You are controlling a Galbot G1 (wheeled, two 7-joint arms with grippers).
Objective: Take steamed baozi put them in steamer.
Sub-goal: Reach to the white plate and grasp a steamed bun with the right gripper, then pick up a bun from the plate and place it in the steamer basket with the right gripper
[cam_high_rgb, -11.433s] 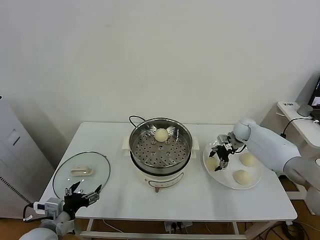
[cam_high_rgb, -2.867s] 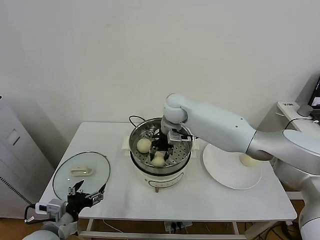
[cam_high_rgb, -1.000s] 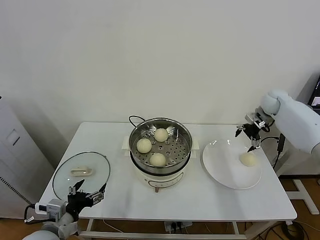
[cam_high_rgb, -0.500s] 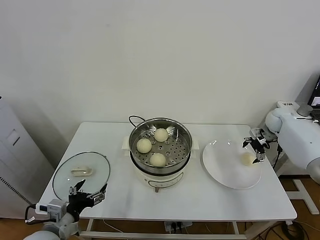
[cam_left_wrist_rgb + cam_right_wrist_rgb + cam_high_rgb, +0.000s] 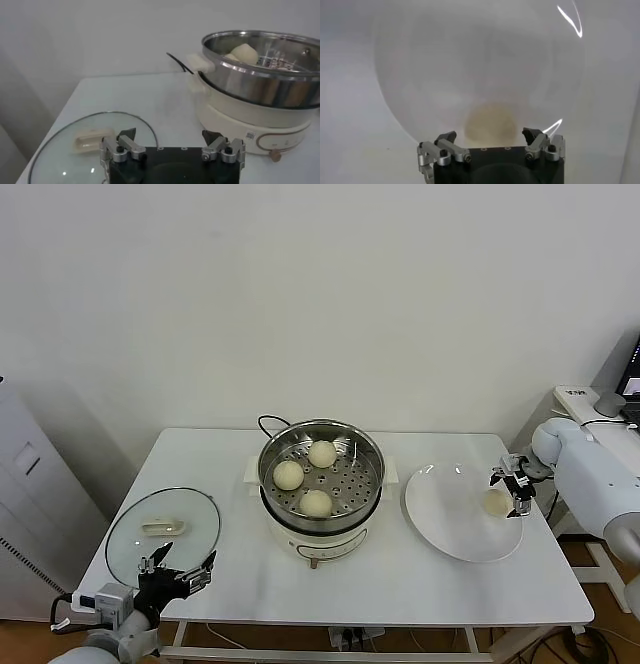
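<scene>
The steel steamer [image 5: 322, 474] stands mid-table on its white cooker base and holds three cream-white baozi: one at the back [image 5: 322, 453], one at the left [image 5: 288, 475], one at the front [image 5: 315, 502]. It also shows in the left wrist view [image 5: 260, 65]. A fourth baozi [image 5: 496, 501] lies on the right side of the white plate [image 5: 450, 519]. My right gripper [image 5: 514, 489] is open, just right of and above that baozi; in the right wrist view the baozi [image 5: 490, 123] lies just ahead of the open jaws [image 5: 491, 137]. My left gripper [image 5: 172, 569] is open and empty at the table's front left.
A round glass lid [image 5: 162, 529] with a white handle lies at the table's left, near my left gripper; it shows in the left wrist view [image 5: 90, 142]. A black cord [image 5: 268, 422] runs behind the steamer. A side table [image 5: 600, 419] stands at the far right.
My right gripper has come down from above the plate's far right edge to the baozi on the plate. Before that it left a third baozi in the steamer. The left arm has stayed put.
</scene>
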